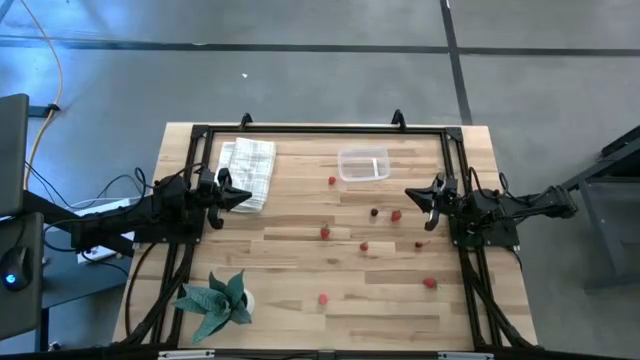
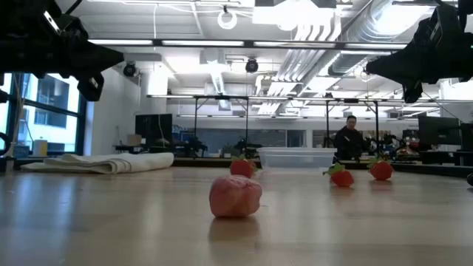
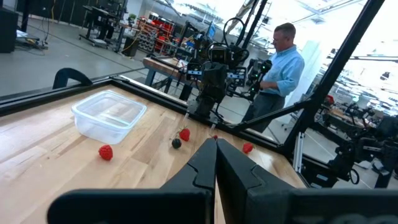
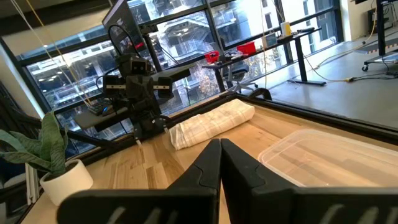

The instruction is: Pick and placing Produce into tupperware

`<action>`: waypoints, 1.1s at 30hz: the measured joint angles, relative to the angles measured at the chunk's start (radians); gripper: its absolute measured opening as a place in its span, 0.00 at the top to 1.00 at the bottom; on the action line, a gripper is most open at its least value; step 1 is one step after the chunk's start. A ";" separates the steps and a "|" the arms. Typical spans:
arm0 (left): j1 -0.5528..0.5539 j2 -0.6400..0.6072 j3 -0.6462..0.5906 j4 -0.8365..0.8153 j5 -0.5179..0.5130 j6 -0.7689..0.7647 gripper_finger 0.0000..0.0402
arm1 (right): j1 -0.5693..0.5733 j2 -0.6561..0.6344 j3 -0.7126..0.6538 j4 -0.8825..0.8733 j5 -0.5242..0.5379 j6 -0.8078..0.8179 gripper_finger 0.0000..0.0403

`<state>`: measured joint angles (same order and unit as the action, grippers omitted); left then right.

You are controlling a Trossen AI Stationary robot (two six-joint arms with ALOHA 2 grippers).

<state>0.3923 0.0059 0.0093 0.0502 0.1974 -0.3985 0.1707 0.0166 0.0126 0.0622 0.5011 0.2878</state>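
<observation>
The clear tupperware (image 1: pixel 364 165) sits empty near the counter's (image 1: pixel 300 300) far edge. The small red produce (image 1: pixel 325 233), some pieces darker, lies scattered across the pale wood planks; some are strawberries. Left jaws (image 1: pixel 244 198), over the white folded cloth (image 1: pixel 250 170), and right jaws (image 1: pixel 410 196) are closed, holding nothing. A person (image 3: pixel 281 68) stands in the workshop behind.

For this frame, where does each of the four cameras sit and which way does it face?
High: overhead, straight down on table; both arms show.
Low: table height, facing the room; produce nearest, arms at top corners.
Left wrist: past shut left gripper toward tupperware and right arm.
Right wrist: past shut right gripper toward cloth, plant, left arm.
All four share the tupperware.
</observation>
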 joint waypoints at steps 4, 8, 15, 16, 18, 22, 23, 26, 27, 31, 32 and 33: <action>0.000 0.000 0.000 0.009 0.000 -0.011 1.00 | 0.000 0.000 0.000 0.000 0.000 0.000 1.00; 0.000 0.000 0.000 0.015 0.000 -0.134 1.00 | 0.000 0.000 0.000 0.000 0.000 0.000 1.00; 0.000 0.000 0.000 0.058 -0.084 -0.284 1.00 | 0.000 0.000 0.000 0.001 0.007 -0.005 1.00; 0.000 0.000 0.000 0.066 -0.100 -0.307 1.00 | 0.000 0.000 0.000 0.004 0.021 -0.007 1.00; 0.000 0.000 0.000 0.070 -0.113 -0.328 1.00 | 0.000 0.000 -0.001 0.020 0.043 0.016 1.00; 0.000 0.003 0.000 0.070 -0.135 -0.353 1.00 | 0.000 0.000 -0.001 0.118 0.100 0.077 1.00; 0.000 0.005 0.000 0.069 -0.147 -0.356 1.00 | 0.000 0.000 -0.001 0.145 0.128 0.080 1.00; 0.000 0.005 0.000 0.070 -0.216 -0.358 1.00 | 0.000 -0.001 -0.001 0.245 0.219 0.171 1.00; 0.000 0.005 0.000 0.069 -0.247 -0.358 1.00 | -0.001 -0.001 0.001 0.259 0.215 0.191 1.00; 0.000 0.005 0.000 0.069 -0.344 -0.354 1.00 | 0.000 0.043 0.078 0.065 0.097 0.314 1.00; 0.000 0.005 0.000 0.069 -0.352 -0.351 1.00 | 0.000 0.070 0.117 -0.044 0.081 0.368 1.00; 0.000 0.005 0.000 0.069 -0.356 -0.350 1.00 | 0.000 0.106 0.156 -0.154 0.063 0.427 1.00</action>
<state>0.3923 0.0109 0.0091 0.1196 -0.1584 -0.7484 0.1703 0.1226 0.1691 -0.0921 0.5640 0.7148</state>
